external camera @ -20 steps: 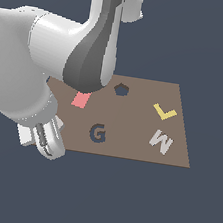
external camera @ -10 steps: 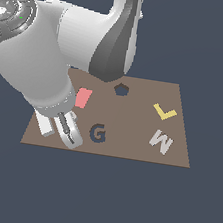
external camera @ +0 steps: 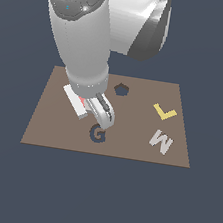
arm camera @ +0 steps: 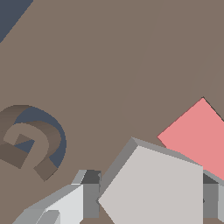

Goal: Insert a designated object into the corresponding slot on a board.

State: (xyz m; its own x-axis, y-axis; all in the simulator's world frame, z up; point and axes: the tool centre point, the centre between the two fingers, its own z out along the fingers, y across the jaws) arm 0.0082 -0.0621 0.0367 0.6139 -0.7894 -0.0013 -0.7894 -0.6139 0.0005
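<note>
In the wrist view my gripper (arm camera: 151,202) is shut on the light-grey pentagon block (arm camera: 153,186), held between the two fingers (arm camera: 87,197) above the brown board (arm camera: 109,65). In the exterior view the gripper (external camera: 102,115) hangs over the board (external camera: 46,119), just above the dark G-shaped cut-out (external camera: 97,133); the block itself is hidden there by the hand. The dark pentagon slot (external camera: 121,89) lies a little farther back and toward the exterior view's right of the gripper, uncovered.
A pink rectangle (arm camera: 199,135) lies on the board beside the held block and is mostly hidden under the hand in the exterior view (external camera: 79,100). The G cut-out shows in the wrist view (arm camera: 33,142). A yellow L (external camera: 164,112) and a grey W-shaped piece (external camera: 160,141) sit on the board's right part.
The arm has swung toward the exterior view's right. The gripper moved from the board's left front edge to above the G cut-out, nearer the pentagon slot.
</note>
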